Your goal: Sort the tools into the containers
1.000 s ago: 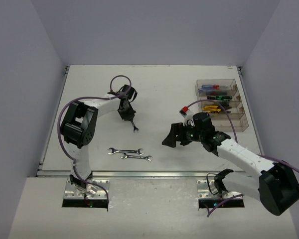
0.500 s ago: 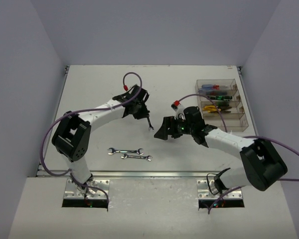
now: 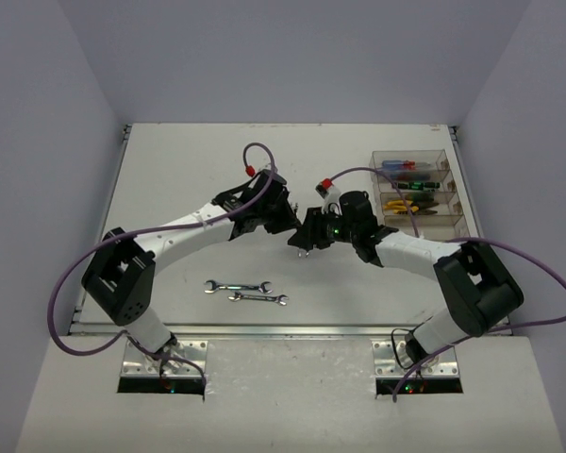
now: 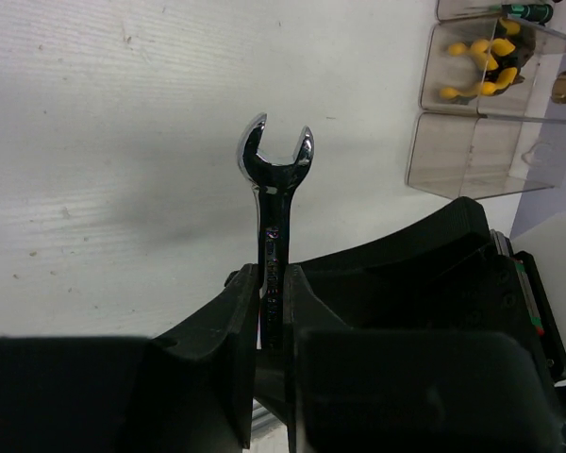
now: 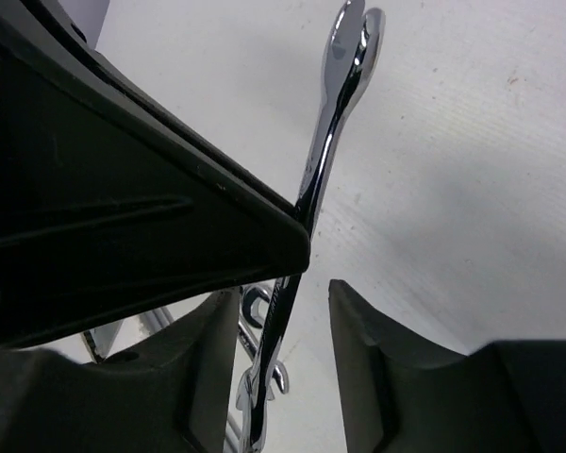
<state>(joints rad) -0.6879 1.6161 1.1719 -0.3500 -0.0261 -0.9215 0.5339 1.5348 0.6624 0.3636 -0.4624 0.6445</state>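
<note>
My left gripper (image 4: 275, 283) is shut on the shaft of a silver open-end wrench (image 4: 275, 170), held up above the table with its open head pointing away. In the top view the left gripper (image 3: 285, 225) and the right gripper (image 3: 304, 241) meet at the table's middle. The same wrench (image 5: 344, 75) passes between the fingers of my right gripper (image 5: 283, 294), which stand apart with a gap on each side of it. Two more wrenches (image 3: 245, 291) lie on the table near the front. The containers (image 3: 420, 198) sit at the right.
The bins hold blue- and red-handled screwdrivers (image 3: 401, 167) and yellow-handled pliers (image 3: 403, 203), the pliers (image 4: 481, 66) also showing in the left wrist view. The nearest bin (image 4: 472, 156) looks bare. Purple cables loop off both arms. Grey walls stand at the table's back and sides.
My left arm has carried the wrench rightward to the table's middle. The right arm has swung left to meet it, and its wide-open fingers have drawn in around the wrench.
</note>
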